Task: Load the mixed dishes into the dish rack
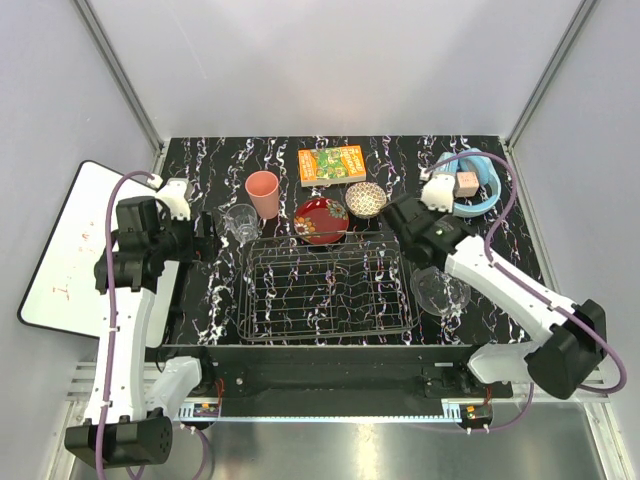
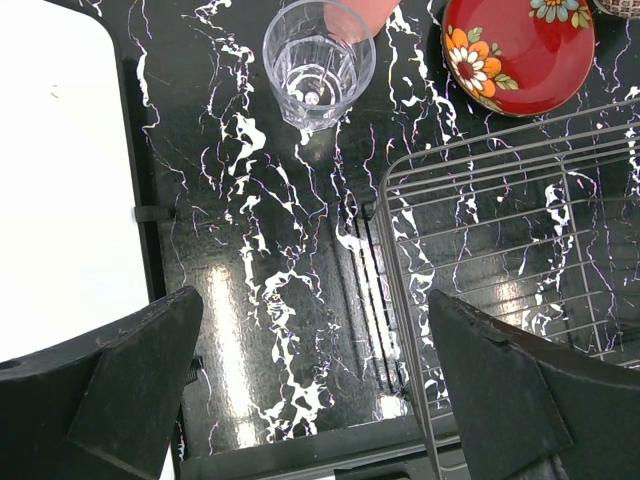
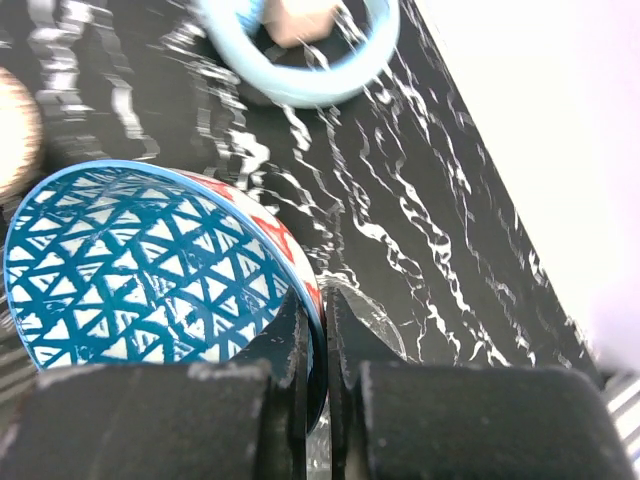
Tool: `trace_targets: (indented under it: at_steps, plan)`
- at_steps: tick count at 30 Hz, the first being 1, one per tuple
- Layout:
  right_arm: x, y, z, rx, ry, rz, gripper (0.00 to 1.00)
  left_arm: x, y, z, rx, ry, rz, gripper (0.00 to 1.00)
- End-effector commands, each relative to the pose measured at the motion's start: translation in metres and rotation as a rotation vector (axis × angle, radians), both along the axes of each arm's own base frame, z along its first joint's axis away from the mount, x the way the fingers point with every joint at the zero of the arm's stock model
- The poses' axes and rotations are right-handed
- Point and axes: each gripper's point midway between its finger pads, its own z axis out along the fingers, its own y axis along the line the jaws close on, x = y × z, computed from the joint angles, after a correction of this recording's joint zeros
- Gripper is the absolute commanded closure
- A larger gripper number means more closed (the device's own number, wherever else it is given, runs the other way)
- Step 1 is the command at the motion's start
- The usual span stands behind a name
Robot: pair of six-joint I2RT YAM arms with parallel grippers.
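Note:
My right gripper (image 3: 322, 300) is shut on the rim of the blue patterned bowl (image 3: 140, 265), one finger inside it and one outside. In the top view that gripper (image 1: 398, 216) sits just behind the dish rack's (image 1: 325, 290) far right corner and hides the bowl. The glossy red bowl (image 1: 321, 220), beige patterned bowl (image 1: 366, 198), salmon-pink cup (image 1: 263, 193) and clear tumbler (image 1: 241, 222) stand behind the rack. A clear glass bowl (image 1: 440, 290) lies to the right of the rack. My left gripper (image 2: 315, 330) is open over bare table by the rack's left edge (image 2: 400, 300), holding nothing.
An orange-green box (image 1: 332, 164) lies at the back. Light-blue headphones (image 1: 475, 185) lie at the back right, beyond the held bowl (image 3: 300, 85). A white board (image 1: 75, 240) rests off the table's left side. The tumbler (image 2: 318, 62) and red bowl (image 2: 515, 50) are ahead of the left gripper.

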Motion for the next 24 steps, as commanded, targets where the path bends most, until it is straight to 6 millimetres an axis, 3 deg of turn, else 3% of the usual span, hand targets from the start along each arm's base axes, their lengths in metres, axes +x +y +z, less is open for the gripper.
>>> trace_targets:
  at_steps: [1, 3, 4, 6, 13, 16, 24]
  plan:
    - [-0.015, 0.013, 0.066, -0.086, -0.180, 0.019, 1.00, 0.005, 0.002, 0.005, 0.014, -0.039, -0.005, 0.01]
    - [-0.022, 0.018, 0.069, -0.147, -0.167, 0.038, 1.00, 0.005, 0.001, 0.005, 0.008, -0.037, -0.007, 0.01]
    - [-0.022, 0.030, 0.061, -0.192, -0.140, 0.071, 1.00, 0.004, 0.001, 0.005, 0.006, -0.035, -0.005, 0.01]
    - [-0.027, 0.032, 0.059, -0.256, -0.127, 0.062, 1.00, 0.005, 0.001, 0.005, 0.006, -0.037, -0.005, 0.01]
    - [-0.028, 0.060, 0.007, -0.481, 0.018, 0.072, 1.00, 0.003, 0.002, 0.007, 0.016, -0.046, -0.005, 0.01]
    - [-0.031, 0.071, -0.008, -0.480, 0.038, 0.084, 1.00, 0.004, 0.003, 0.008, 0.021, -0.052, -0.003, 0.01]
    - [-0.034, 0.077, -0.019, -0.500, 0.058, 0.102, 1.00, 0.003, 0.002, 0.006, 0.023, -0.049, -0.012, 0.01]
